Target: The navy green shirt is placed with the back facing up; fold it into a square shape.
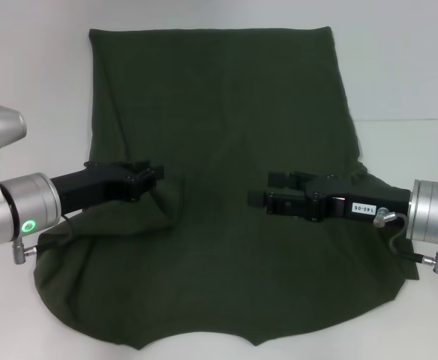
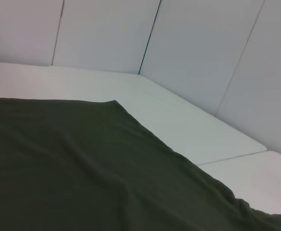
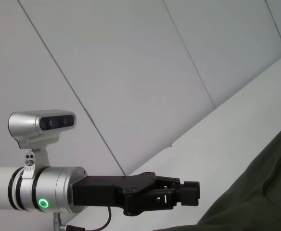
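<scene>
We see the navy green shirt (image 1: 219, 187) spread across the white desk (image 1: 414, 75), plain side up, its far edge straight and its near edge curved and uneven. Soft creases run through the cloth near both arms.

Our left gripper (image 1: 150, 175) reaches in from the left over the shirt's left half, low above the fabric. From the head view we cannot tell how its jaws stand; in the right wrist view the same gripper (image 3: 191, 192) shows its jaws close together, with nothing visibly held.

Our right gripper (image 1: 268, 191) reaches in from the right over the shirt's right half, pointing toward the middle. Its jaws look fully open, one above the other, and we see no cloth between them.

The left wrist view shows only shirt fabric (image 2: 83, 168) lying on the desk (image 2: 188, 120), with white wall panels (image 2: 203, 48) behind.
</scene>
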You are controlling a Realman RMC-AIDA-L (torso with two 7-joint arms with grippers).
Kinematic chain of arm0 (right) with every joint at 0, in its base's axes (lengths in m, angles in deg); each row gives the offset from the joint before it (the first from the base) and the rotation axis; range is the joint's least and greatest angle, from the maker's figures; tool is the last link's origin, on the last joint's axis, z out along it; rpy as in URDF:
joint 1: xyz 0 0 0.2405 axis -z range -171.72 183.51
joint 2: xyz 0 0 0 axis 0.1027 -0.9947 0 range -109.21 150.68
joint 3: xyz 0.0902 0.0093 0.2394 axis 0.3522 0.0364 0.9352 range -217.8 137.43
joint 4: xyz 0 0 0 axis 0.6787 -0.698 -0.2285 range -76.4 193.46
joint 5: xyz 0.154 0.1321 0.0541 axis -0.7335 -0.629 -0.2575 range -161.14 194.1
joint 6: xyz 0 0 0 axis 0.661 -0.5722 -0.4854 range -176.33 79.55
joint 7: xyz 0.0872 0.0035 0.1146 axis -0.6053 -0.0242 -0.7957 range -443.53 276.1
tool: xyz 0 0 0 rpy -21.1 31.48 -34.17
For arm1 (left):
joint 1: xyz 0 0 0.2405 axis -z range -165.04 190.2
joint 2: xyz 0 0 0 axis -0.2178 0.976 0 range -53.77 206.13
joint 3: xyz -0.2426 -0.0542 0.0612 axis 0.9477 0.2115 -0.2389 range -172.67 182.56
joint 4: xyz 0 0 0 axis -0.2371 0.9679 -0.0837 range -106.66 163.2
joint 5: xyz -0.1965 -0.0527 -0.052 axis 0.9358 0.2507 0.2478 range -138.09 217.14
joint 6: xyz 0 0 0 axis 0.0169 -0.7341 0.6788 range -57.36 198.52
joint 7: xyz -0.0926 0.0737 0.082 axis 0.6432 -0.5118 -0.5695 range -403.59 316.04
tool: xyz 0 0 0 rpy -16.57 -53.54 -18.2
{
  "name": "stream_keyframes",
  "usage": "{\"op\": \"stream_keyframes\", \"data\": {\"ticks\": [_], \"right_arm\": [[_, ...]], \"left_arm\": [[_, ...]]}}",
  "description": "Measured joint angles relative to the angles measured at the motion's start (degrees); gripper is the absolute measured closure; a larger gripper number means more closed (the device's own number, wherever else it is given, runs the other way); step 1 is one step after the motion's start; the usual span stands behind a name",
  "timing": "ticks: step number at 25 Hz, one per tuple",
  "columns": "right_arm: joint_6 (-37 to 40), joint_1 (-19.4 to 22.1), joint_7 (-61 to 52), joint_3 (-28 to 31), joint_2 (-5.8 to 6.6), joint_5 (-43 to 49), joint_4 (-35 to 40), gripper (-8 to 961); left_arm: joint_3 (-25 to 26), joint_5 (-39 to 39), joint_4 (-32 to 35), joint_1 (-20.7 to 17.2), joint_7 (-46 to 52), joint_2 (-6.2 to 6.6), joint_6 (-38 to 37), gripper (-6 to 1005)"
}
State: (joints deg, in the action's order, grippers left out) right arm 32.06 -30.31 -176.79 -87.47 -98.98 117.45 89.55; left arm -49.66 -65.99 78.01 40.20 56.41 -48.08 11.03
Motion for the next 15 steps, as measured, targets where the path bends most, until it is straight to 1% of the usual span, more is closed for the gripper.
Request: {"op": "stream_keyframes", "data": {"ticks": [6, 11, 15], "right_arm": [[0.27, 0.22, -0.03, 0.07, 0.01, -0.26, 0.0, 54], [0.28, 0.35, -1.41, 0.89, 0.19, -0.41, 0.12, 53], [0.29, 0.67, -4.95, 2.24, 0.93, -0.43, 0.57, 53]], "left_arm": [[0.31, -0.11, 0.54, -0.6, -0.22, 0.24, -0.34, 705], [0.51, -0.56, 2.37, -2.14, -0.35, 0.26, 1.57, 480], [1.55, -0.99, 2.74, -3.42, -0.04, 0.3, 4.79, 391]]}}
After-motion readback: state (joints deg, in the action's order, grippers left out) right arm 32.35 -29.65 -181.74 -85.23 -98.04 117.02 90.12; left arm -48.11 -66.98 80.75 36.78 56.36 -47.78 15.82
